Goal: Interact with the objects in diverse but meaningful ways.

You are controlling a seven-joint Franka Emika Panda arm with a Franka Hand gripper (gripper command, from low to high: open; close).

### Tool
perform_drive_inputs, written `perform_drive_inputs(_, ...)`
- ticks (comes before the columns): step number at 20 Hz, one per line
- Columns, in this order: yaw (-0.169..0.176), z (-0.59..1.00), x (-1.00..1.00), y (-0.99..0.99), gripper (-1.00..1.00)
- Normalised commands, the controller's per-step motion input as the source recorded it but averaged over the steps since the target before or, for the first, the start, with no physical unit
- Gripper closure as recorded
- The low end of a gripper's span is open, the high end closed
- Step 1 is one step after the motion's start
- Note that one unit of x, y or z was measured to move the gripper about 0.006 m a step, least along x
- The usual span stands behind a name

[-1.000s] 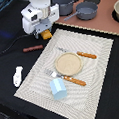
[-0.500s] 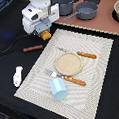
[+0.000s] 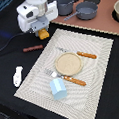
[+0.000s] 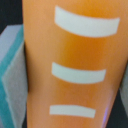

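Filling the wrist view, orange block (image 4: 75,65) with pale ridges, clamped in gripper (image 3: 42,32).

Free room: I see bare black counter (image 3: 13,105) toward the exterior view's left, broken only by the brown stick (image 3: 33,48) and white bone piece (image 3: 17,76). Obstacles: plate (image 3: 68,63), blue cup (image 3: 59,88) and cutlery crowd the placemat (image 3: 99,86); grey pots (image 3: 86,10) stand behind.
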Motion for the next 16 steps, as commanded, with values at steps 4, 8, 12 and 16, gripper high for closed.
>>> perform_drive_inputs(4,-0.081,0.87,0.87,-0.03,1.00)
perform_drive_inputs(8,-0.068,0.78,0.92,-0.01,1.00)
perform_drive_inputs(12,-0.021,0.85,1.00,0.02,1.00)
perform_drive_inputs(16,-0.014,0.80,1.00,0.01,1.00)
